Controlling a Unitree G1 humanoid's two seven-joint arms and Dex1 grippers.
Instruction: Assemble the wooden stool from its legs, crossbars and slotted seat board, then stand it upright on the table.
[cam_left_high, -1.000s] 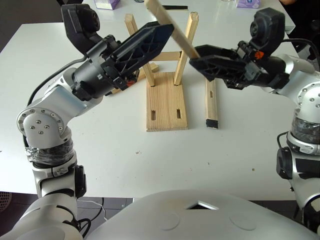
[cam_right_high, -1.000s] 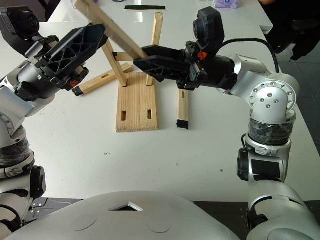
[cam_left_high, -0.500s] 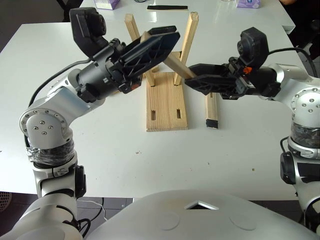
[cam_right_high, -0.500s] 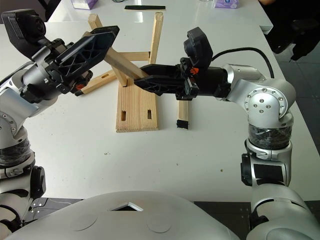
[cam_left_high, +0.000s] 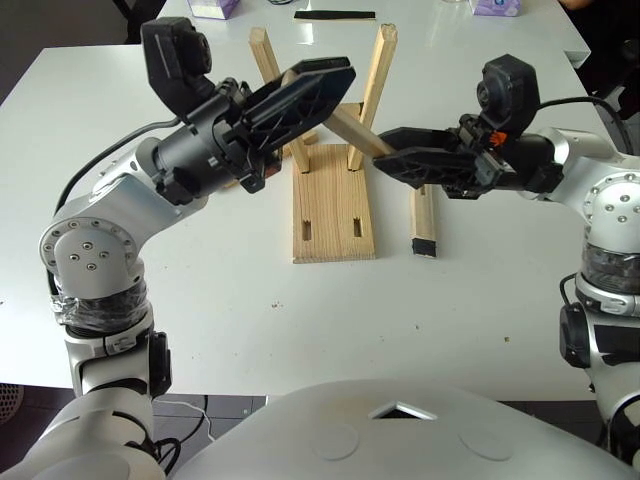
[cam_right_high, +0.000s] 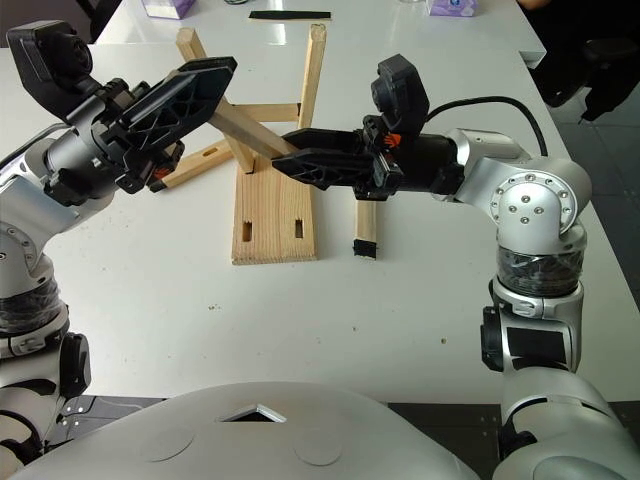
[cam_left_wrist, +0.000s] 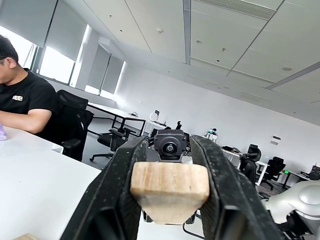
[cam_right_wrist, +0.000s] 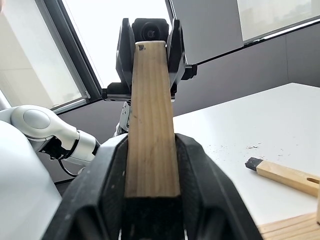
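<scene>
A loose wooden leg hangs slanted in the air above the slotted seat board, which lies flat on the white table. My left gripper is shut on its upper end and my right gripper is shut on its lower end. The left wrist view shows the leg's end face squeezed between the fingers. In the right wrist view the leg runs up to the left gripper. Two legs stand in the board's far slots, joined by a crossbar.
Another leg with a black foot lies right of the board, under my right arm. One more slotted leg lies left of it behind my left gripper. A black strip and purple boxes sit at the far edge.
The held leg has tilted, its upper end coming down into the left gripper, and it now lies less steeply. In the last half second almost nothing moved.
</scene>
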